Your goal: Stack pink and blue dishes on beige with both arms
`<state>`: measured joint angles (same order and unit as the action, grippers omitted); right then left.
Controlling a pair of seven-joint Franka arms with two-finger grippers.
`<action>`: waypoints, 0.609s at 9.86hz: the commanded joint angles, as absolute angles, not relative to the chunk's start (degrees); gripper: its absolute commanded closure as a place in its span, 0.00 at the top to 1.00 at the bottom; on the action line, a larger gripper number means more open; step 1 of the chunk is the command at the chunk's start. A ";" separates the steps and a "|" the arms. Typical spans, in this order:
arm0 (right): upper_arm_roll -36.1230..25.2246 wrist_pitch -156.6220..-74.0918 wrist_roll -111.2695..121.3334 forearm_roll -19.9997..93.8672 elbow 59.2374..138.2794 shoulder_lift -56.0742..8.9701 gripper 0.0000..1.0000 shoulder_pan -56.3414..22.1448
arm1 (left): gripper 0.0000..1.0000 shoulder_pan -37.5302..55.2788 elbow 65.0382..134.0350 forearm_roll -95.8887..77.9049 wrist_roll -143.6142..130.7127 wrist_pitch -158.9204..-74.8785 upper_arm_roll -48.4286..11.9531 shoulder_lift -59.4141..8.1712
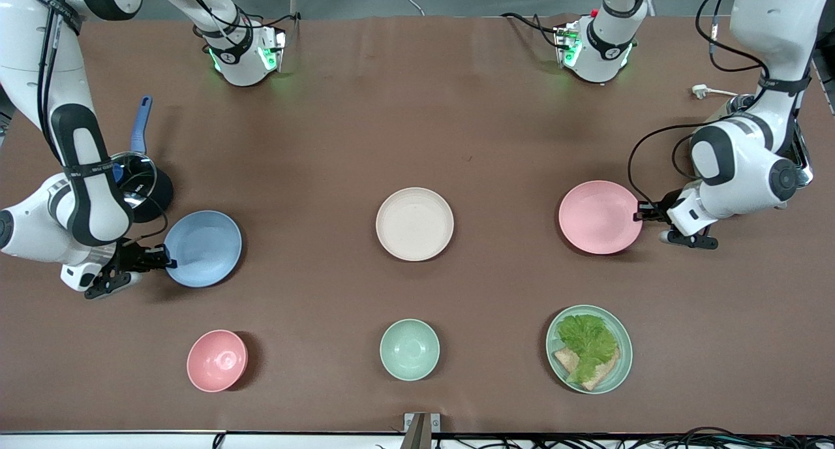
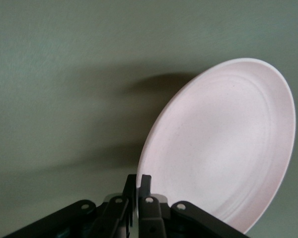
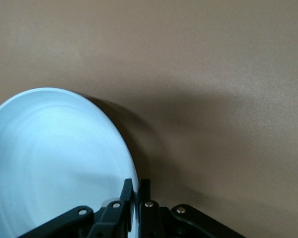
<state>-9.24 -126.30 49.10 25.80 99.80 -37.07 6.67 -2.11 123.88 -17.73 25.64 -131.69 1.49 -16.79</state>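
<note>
The beige plate lies flat at the table's middle. The pink plate is toward the left arm's end, its rim pinched by my left gripper; in the left wrist view the pink plate is tilted up with the left gripper shut on its edge. The blue plate is toward the right arm's end, with my right gripper shut on its rim. In the right wrist view the blue plate has its edge between the fingers of the right gripper.
Nearer the camera stand a small pink bowl, a mint-green bowl and a mint-green plate with lettuce and bread. A dark pan with a blue handle sits beside the right arm.
</note>
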 commanded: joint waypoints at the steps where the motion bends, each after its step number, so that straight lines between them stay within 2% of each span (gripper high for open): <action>1: -13.16 -115.56 46.69 26.02 93.12 -36.12 0.01 5.37 | 0.00 -3.33 124.45 -18.37 18.25 -130.08 -7.42 -13.11; 3: -14.50 -104.90 37.58 22.00 85.90 -34.38 0.01 4.57 | 0.00 -3.43 123.84 -18.37 6.57 -132.52 -17.97 -14.14; 4: -14.33 -102.07 31.44 21.19 84.74 -32.02 0.01 4.05 | 0.00 -3.43 123.58 -18.28 0.76 -135.24 -22.80 -15.63; 6: -13.63 -100.55 20.19 21.01 88.65 -25.09 0.01 1.86 | 0.00 -2.56 118.77 -17.32 -11.36 -144.79 -31.51 -24.46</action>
